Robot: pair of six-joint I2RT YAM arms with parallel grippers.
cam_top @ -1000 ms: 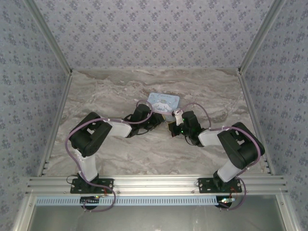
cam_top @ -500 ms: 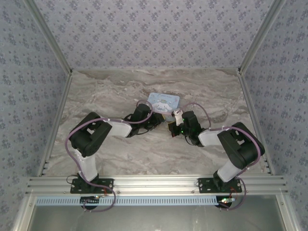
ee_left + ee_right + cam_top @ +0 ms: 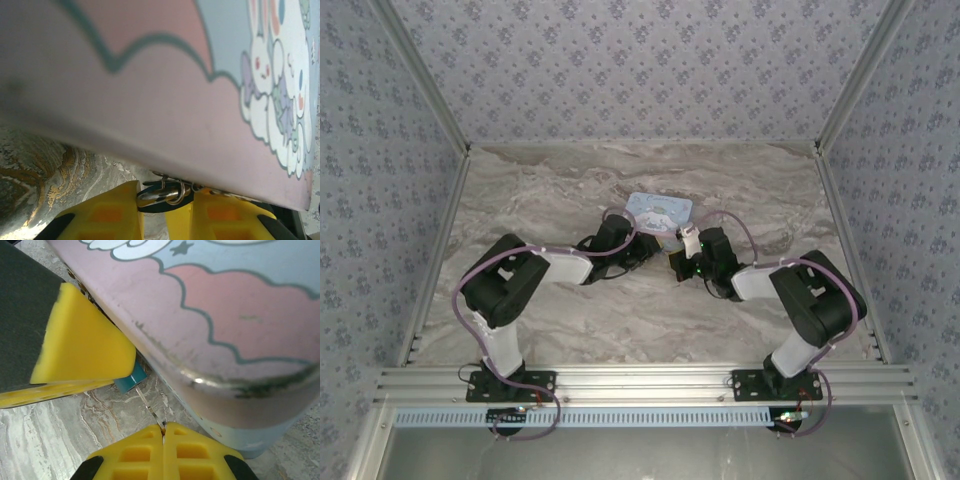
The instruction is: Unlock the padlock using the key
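Our right gripper presses its yellow fingers together on the thin silvery key, whose far end meets the blue padlock. Our left gripper pinches that padlock, tucked just under the lower rim of the cartoon tin. That rim crowds both grippers from beyond; on our side, open marble table stretches toward the bases. Our left wrist view gives the silvery shackle between the fingers, and our right wrist view gives the blue body.
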